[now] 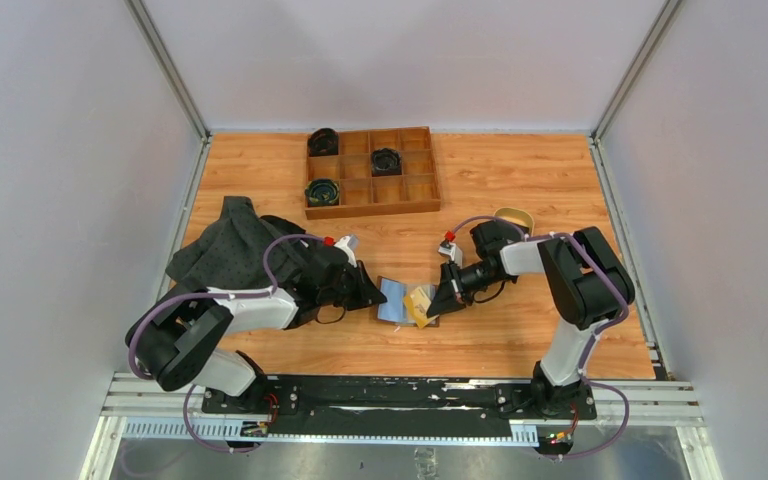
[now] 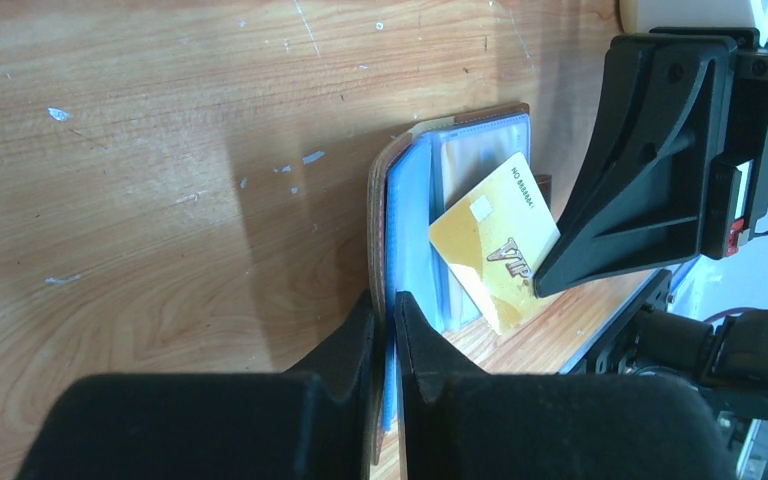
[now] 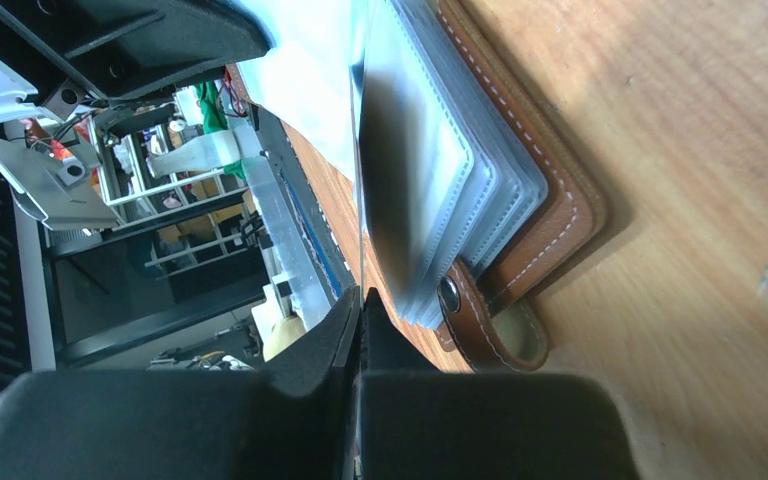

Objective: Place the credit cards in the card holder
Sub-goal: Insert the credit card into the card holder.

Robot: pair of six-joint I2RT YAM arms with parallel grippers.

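Presently, left claw (image 2: 388, 318): pinching holder's (image 2: 415, 230) raised leather cover and blue sleeves.
right claw (image 2: 548, 282): clamped on gold card's (image 2: 488, 245) corner.
card: tilted, overlapping holder's clear sleeves; inserted or not, cannot tell.
holder: open on table (image 2: 140, 200), between both claws.

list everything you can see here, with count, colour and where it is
card holder: 1, brown with blue sleeves, open, near centre of table
gold card: 1, yellow-gold, at the holder's sleeves
compartment tray: 1, brown wood, far centre
round items: 3, black, in tray compartments
cloth: 1, dark grey, left side
dish: 1, tan, partly hidden behind right arm
table: 1, wood-grain
left hand: 1, black, shut on card holder
right hand: 1, black, shut on gold card
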